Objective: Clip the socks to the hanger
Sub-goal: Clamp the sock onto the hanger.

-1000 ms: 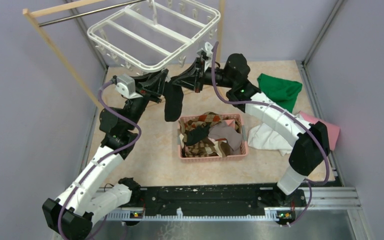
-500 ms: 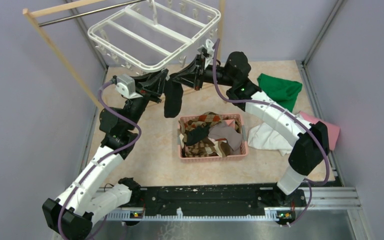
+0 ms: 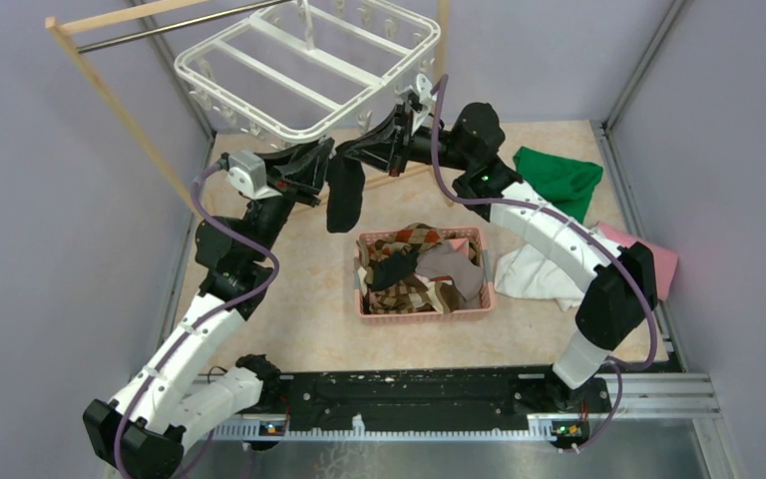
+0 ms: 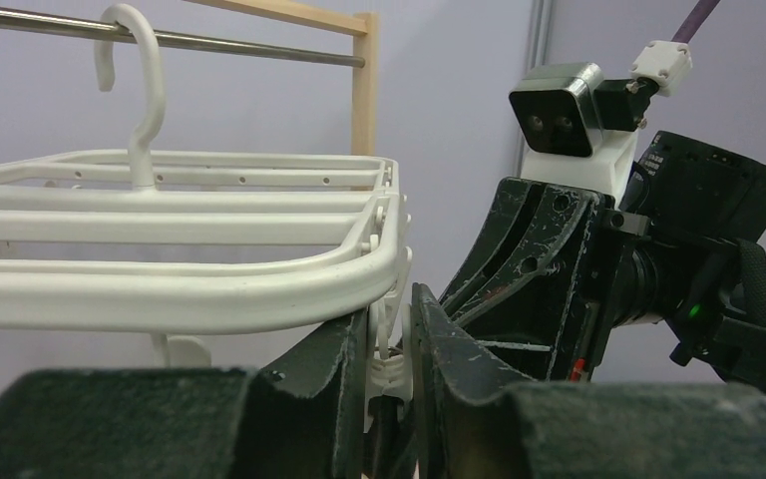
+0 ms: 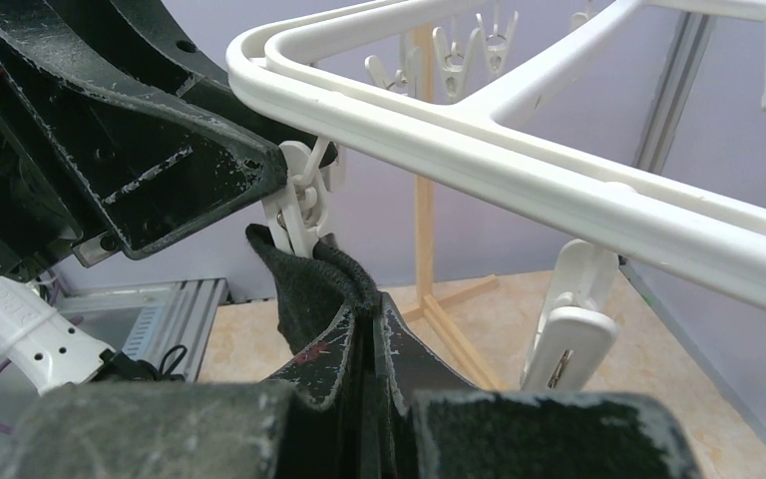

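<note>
The white hanger (image 3: 309, 70) hangs from the rack's metal bar at the back. Under its near corner, my left gripper (image 3: 321, 163) is easing open on a small white clip (image 4: 391, 371), with it between both fingers below the hanger's rim (image 4: 160, 289). My right gripper (image 5: 364, 309) is shut on the cuff of a black sock (image 5: 304, 289), and holds that cuff right under the same clip (image 5: 304, 200). The rest of the black sock (image 3: 344, 195) dangles between the two grippers. More socks (image 3: 409, 264), argyle, grey and black, lie piled in the basket.
The pink basket (image 3: 424, 311) stands mid-table under the arms. A green cloth (image 3: 559, 180), a white cloth (image 3: 534, 274) and a pink cloth (image 3: 660, 261) lie to the right. The wooden rack (image 3: 110, 95) stands at the back left. Another hanger clip (image 5: 569, 329) dangles beside my right fingers.
The right gripper has edged up toward the hanger's corner, and the black sock has risen a little with it. The left grip has begun to loosen; the right grip has not changed.
</note>
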### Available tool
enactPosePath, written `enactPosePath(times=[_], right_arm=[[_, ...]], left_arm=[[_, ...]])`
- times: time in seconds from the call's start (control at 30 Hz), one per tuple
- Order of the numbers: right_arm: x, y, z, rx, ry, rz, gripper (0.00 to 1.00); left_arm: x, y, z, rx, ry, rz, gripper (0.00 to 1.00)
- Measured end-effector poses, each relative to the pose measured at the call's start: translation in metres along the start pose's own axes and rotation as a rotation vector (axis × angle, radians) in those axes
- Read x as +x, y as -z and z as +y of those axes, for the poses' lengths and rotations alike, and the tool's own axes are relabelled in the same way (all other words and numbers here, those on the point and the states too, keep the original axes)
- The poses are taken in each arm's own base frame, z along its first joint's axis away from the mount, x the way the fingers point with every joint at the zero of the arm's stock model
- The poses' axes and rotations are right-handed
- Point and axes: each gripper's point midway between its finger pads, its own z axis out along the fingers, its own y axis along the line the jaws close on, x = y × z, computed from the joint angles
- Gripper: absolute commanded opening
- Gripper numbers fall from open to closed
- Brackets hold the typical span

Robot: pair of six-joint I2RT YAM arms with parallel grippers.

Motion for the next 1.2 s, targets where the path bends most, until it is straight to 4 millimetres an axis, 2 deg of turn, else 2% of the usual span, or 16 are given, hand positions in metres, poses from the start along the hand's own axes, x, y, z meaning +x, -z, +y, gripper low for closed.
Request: enactPosePath(times=[0.2,0.5,0.67,0.87,1.0,1.2], right_arm=[[0.0,0.0,0.0,-0.001,0.0,0.0,0.0],[0.001,0.0,0.0,-0.002,-0.001,0.001,0.01],[0.004,0.001,0.001,-0.009,-0.003,0.006,0.24],[0.024,0.005,0.004,-0.018,-0.031,0.039,0.51],[0.044,0.016,0.01,-0.019,-0.059,0.078,0.63],[0.069,0.044,0.025,-0.009,-0.064,0.152,0.71]], left_arm=[[0.0,0.0,0.0,0.0,0.008,0.0,0.57],[-0.003,0.001,0.0,-0.005,0.015,-0.003,0.83],[-0.004,0.009,0.0,-0.019,0.029,0.022,0.93],[-0.007,0.034,-0.001,-0.056,0.051,0.094,0.97],[-0.009,0.053,-0.002,-0.076,0.06,0.149,0.99],[-0.012,0.077,-0.005,-0.097,0.069,0.241,0.99]])
